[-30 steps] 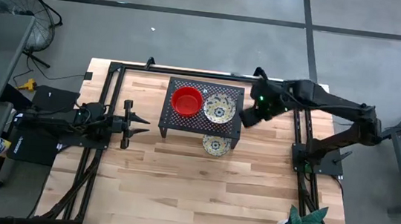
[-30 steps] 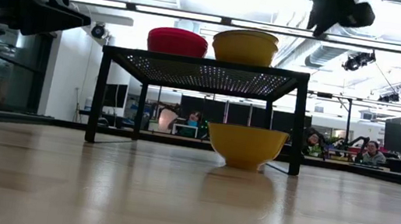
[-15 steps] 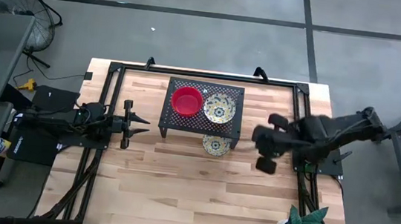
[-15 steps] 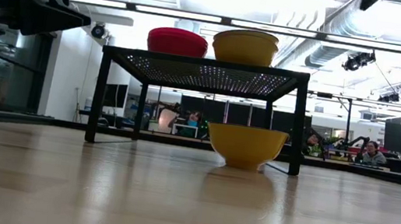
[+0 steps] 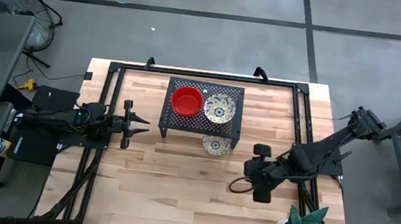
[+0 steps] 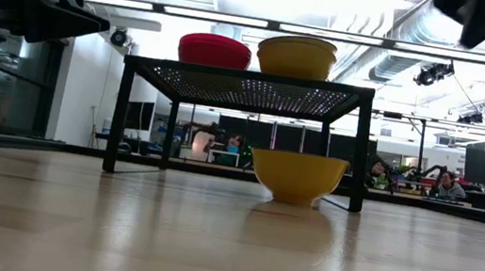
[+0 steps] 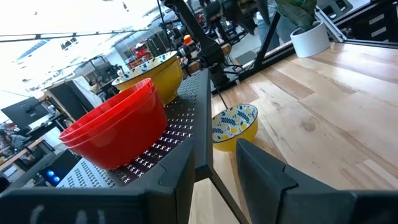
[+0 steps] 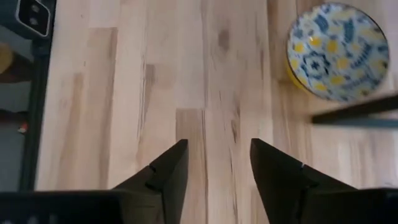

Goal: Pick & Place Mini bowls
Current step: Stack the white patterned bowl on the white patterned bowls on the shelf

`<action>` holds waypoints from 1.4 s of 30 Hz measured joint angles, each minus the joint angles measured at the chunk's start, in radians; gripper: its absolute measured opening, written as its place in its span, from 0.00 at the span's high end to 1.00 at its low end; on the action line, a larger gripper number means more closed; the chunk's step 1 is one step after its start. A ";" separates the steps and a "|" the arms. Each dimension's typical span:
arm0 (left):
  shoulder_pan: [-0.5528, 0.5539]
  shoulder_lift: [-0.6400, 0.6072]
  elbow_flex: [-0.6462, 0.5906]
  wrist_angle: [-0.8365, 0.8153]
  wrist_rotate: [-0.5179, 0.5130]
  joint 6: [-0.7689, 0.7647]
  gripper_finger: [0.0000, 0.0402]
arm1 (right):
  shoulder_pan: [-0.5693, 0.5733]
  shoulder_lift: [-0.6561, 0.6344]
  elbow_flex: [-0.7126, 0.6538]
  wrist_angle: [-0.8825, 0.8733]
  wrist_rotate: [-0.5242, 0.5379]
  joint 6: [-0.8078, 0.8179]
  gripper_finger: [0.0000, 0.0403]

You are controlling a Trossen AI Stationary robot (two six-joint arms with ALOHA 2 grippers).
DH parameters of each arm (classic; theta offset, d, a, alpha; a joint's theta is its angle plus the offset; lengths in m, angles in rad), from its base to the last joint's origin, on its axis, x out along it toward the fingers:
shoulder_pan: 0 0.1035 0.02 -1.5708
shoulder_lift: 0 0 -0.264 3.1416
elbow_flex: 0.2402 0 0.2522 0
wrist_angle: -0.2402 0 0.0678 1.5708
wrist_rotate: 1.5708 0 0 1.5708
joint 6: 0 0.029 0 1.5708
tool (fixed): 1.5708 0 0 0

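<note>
Left gripper [image 5: 138, 124] waited at the rack's left, empty, fingers slightly parted.
On the black rack [image 5: 175, 121] sat stacked red bowls [image 5: 186, 101] and, to their right, stacked floral bowls [image 5: 219, 106]; another floral bowl [image 5: 216, 145] stood on the bench [image 5: 177, 191] under the rack's edge. Right gripper [image 8: 214, 163] hung over bare bench, released, holding nothing.

Right gripper [image 5: 240, 185] hangs high, fingers [image 8: 168, 171] apart (empty); left gripper [image 5: 141, 125] waits level.
</note>
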 joint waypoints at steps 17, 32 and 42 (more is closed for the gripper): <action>0.000 0.000 0.000 0.000 0.000 0.000 0.72 | -0.148 0.272 -0.097 0.364 0.050 -0.378 0.59; 0.000 0.000 0.000 0.000 0.000 0.000 0.72 | -0.258 0.375 -0.097 0.438 0.105 -0.399 0.61; 0.000 0.000 0.000 0.000 0.000 0.000 0.72 | -0.256 0.376 -0.097 0.432 0.186 -0.403 0.61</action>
